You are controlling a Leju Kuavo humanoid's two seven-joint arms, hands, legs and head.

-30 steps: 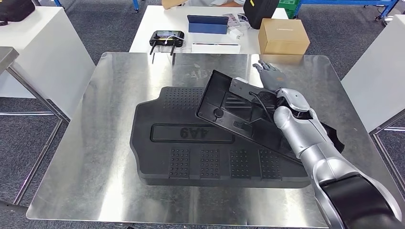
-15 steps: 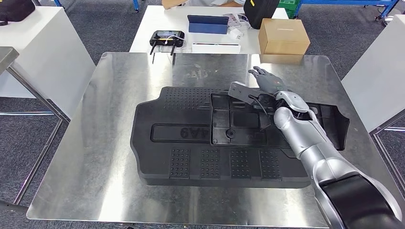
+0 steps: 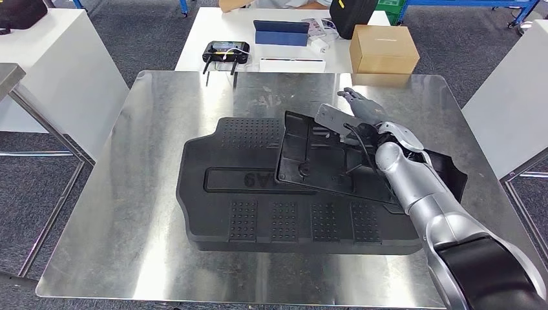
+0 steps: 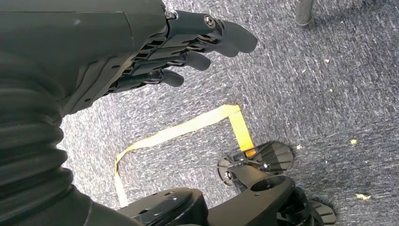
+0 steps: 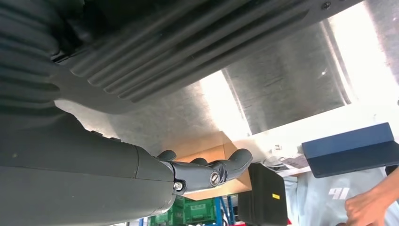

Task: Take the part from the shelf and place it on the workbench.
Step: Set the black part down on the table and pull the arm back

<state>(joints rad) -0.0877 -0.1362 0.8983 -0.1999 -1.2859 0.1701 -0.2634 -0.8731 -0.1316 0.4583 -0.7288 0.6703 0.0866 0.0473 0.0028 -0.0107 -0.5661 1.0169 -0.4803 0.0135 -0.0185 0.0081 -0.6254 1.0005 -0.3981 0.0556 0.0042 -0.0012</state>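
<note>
Right hand [image 3: 362, 104], fingers spread and gripping nothing, is seen against the tilted black panel [image 3: 323, 161], which it is tipping up off the mat.

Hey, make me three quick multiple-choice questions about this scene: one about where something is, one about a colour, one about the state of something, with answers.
1. Where is the cardboard box?
A. On the white table beyond the metal workbench
B. On the big mat
C. On the floor

2. What colour is the big mat on the workbench?
A. Blue
B. Black
C. White

3. What is the left hand doing?
A. Gripping the smaller panel
B. Pressing on the workbench
C. Hanging over the carpet, holding nothing

Answers:
1 A: the cardboard box sits on the white table, past the far edge of the workbench.
2 B: the mat is black, as is the smaller panel on top of it.
3 C: the left hand has its fingers free above grey carpet.
</note>
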